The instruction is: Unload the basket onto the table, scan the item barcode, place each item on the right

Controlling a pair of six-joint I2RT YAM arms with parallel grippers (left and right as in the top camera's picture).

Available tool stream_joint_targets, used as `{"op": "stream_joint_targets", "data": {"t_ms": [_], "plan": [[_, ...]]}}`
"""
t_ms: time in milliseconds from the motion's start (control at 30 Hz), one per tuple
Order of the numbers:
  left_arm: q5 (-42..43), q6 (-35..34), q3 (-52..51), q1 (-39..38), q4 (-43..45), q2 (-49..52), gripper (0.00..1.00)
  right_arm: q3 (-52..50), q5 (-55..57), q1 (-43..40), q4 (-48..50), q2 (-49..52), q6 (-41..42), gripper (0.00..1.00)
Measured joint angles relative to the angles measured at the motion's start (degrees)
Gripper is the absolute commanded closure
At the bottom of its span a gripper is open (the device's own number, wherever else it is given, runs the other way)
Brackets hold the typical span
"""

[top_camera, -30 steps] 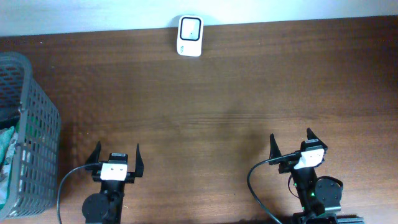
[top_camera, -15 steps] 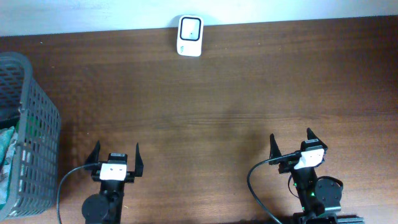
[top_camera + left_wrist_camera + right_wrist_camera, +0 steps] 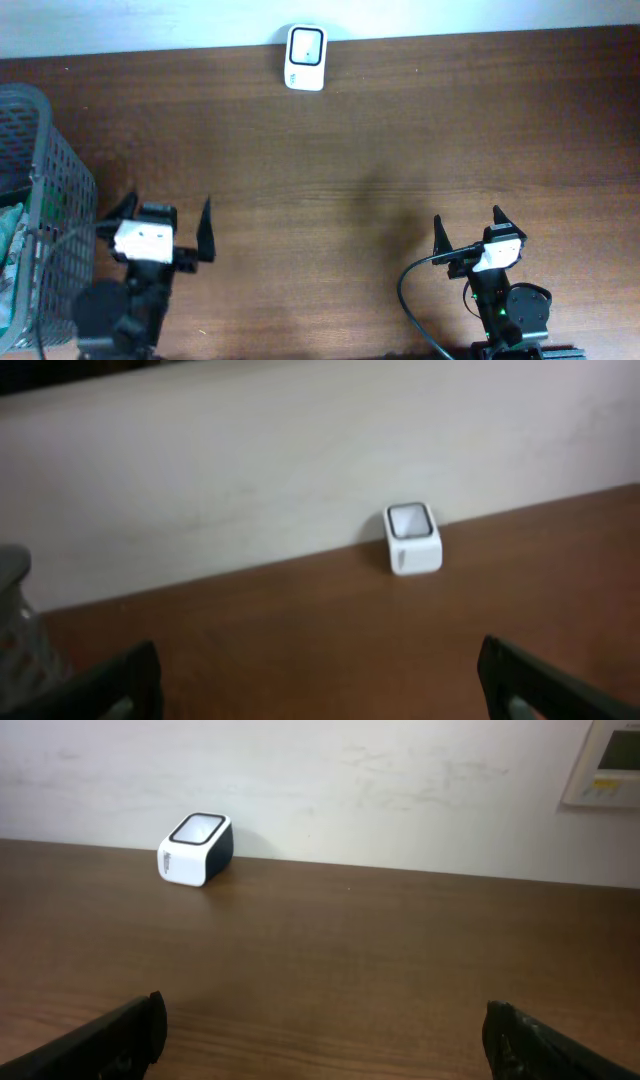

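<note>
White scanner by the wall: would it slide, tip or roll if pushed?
The white scanner looks boxy with a flat base, so it probably slides, not rolls. Its squat shape suggests it's hard to tip. It sits near the wall, so a backward push likely stops there.

White scanner (image 3: pixel 413 540) on the brown table (image 3: pixel 300 630), just left of centre, against the pale wall (image 3: pixel 250 460). Left gripper (image 3: pixel 318 682) near, jaws spread wide.

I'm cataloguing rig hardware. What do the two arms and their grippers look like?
The left gripper and right gripper match: black arms, a white block at each wrist, two slim black pointed fingers, and a black cable looping off each.
</note>
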Motion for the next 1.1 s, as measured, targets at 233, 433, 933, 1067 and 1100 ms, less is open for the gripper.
{"op": "stream_joint_targets", "data": {"t_ms": [233,433,933,1067,1100], "plan": [[2.36,-0.04,39.56,0.0,-37.62,32.85,0.01,0.0,0.0,0.0,0.0,0.02,0.0,0.02],[6.62,-0.02,48.3,0.02,-43.23,50.82,0.01,0.0,0.0,0.0,0.0,0.0,0.0,0.02],[-4.98,-31.26,66.58,48.09,-44.04,64.89,0.06,0.0,-0.02,0.0,0.0,0.0,0.07,0.02],[-2.58,-27.34,66.66,48.02,-45.81,75.38,0.06,0.0,0.0,0.0,0.0,0.0,0.04,0.02],[-0.79,-25.27,66.66,48.02,-46.21,78.44,0.08,0.0,-0.02,0.0,0.0,0.0,-0.02,0.02]]}}
